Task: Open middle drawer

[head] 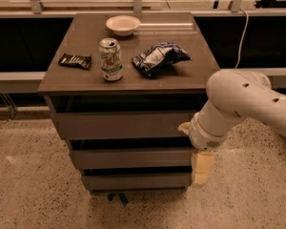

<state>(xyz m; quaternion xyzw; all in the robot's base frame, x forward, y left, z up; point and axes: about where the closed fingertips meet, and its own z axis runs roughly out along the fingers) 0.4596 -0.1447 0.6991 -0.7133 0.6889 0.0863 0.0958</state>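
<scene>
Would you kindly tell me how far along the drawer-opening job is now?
Done: nothing visible; the middle drawer looks shut. In hand: the gripper hangs by the drawer's right end, contact unclear. Left: engaging the drawer and pulling it out.

1. Middle drawer (131, 158): a flat grey-brown front with no handle, mid-sized, sitting between the wider front (121, 126) above and the narrower front (136, 181) below.
2. It's pushed in and level, with just a dark slit along its top edge.
3. The gripper (201, 171) hangs beside its right end, pointing down.
</scene>
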